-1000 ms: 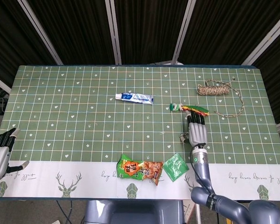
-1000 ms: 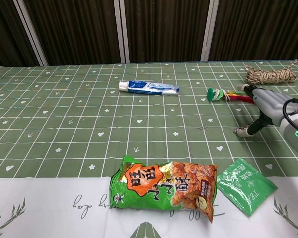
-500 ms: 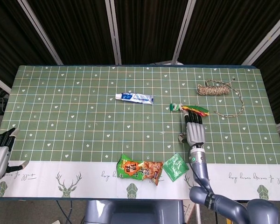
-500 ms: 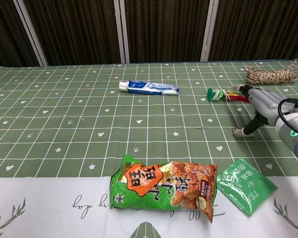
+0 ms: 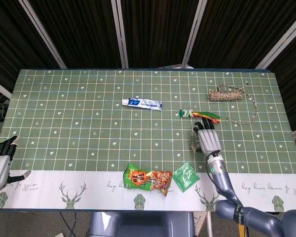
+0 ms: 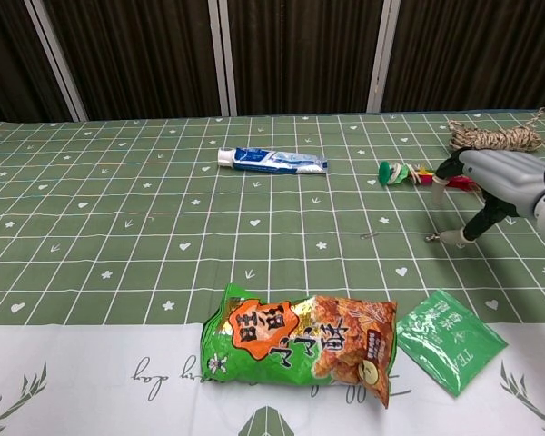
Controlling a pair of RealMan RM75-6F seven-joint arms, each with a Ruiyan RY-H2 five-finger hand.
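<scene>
Hard to read in the head view: fingertips of right hand (image 5: 207,139) close beside colourful toy (image 5: 201,115), contact not clear. In the chest view, right hand (image 6: 493,177) partly cut by the frame edge, fingers spread, holding nothing. Left hand (image 5: 1,157) at the table edge, fingers apart, empty. Toy: green round end, red and yellow body, lying between toothpaste tube (image 5: 142,103) and twine bundle (image 5: 227,93). Compared with a second ago, right hand raised and shifted slightly right.

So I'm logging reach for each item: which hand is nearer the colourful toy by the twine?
The right hand. It hovers just in front of the colourful toy, fingers spread toward it. The left hand is far off at the table's left front corner.
</scene>
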